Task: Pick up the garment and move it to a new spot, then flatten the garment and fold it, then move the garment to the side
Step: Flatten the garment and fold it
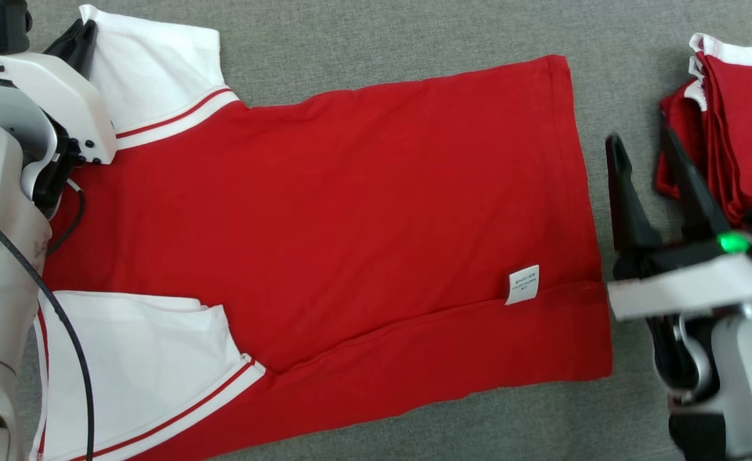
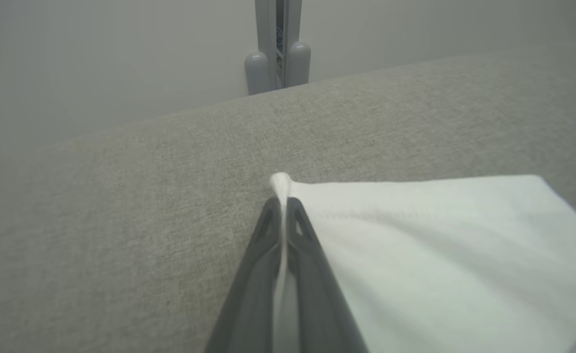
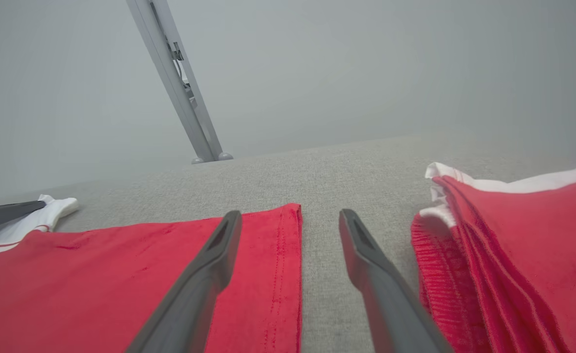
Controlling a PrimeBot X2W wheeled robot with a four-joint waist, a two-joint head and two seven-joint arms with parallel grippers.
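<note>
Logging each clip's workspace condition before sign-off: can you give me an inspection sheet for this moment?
Surface: grey woven tabletop.
Job's things: red garment spread flat, white sleeves toward the robot's left, label showing near the hem.
Clutter: stack of folded red garments at the right.
Grippers: left gripper shut on the far white sleeve at its corner; right gripper open, holding nothing, over the strip between hem and stack.
Cables: black cable along the left arm.
Surroundings: grey wall, metal post beyond the table edge.

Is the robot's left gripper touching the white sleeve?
Touching. The left wrist view shows the left gripper shut on the white sleeve, with the sleeve's edge squeezed in between and poking out past the tips.
</note>
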